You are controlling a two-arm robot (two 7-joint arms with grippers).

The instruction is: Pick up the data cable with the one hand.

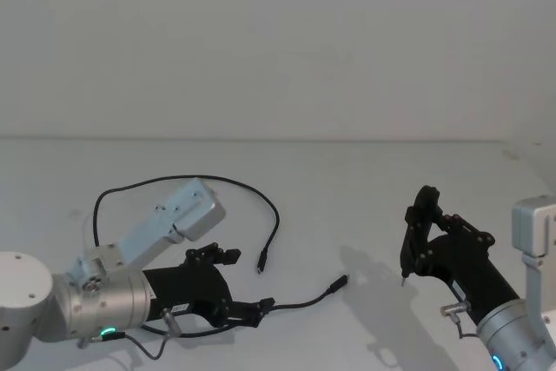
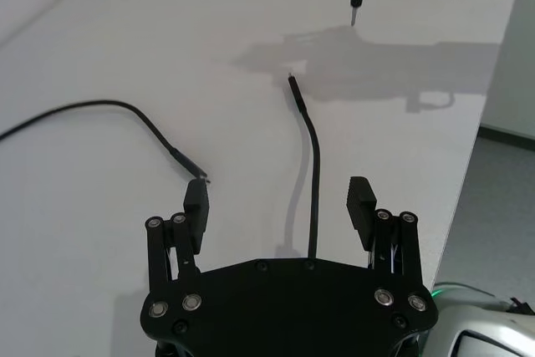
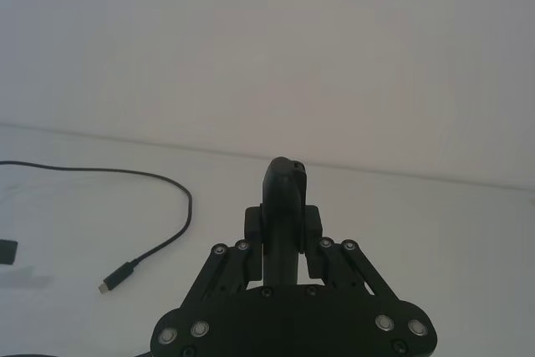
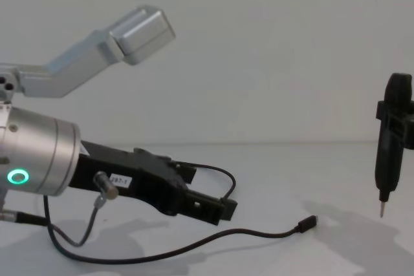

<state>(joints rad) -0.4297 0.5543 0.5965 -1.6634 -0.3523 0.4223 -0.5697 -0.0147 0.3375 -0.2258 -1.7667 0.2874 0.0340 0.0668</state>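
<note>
In the head view the left gripper (image 1: 236,286) sits at the lower left, fingers spread, with the data cable (image 1: 274,215) looping over the table (image 1: 365,180) around it. The left wrist view shows a stretch of cable (image 2: 316,173) running up the middle between those spread fingers (image 2: 361,202), not pinched, so closing and lifting are not yet done. In the right wrist view the right gripper (image 3: 284,227) clamps a pen tool (image 3: 284,177) at bottom centre, and in the chest view the cable (image 4: 194,244) lies flat along the bottom.

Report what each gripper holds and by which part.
Left gripper holds nothing: it is open, with the data cable running ungripped between its fingers. Right gripper is shut on the black pen-shaped tool, by its upper body.
</note>
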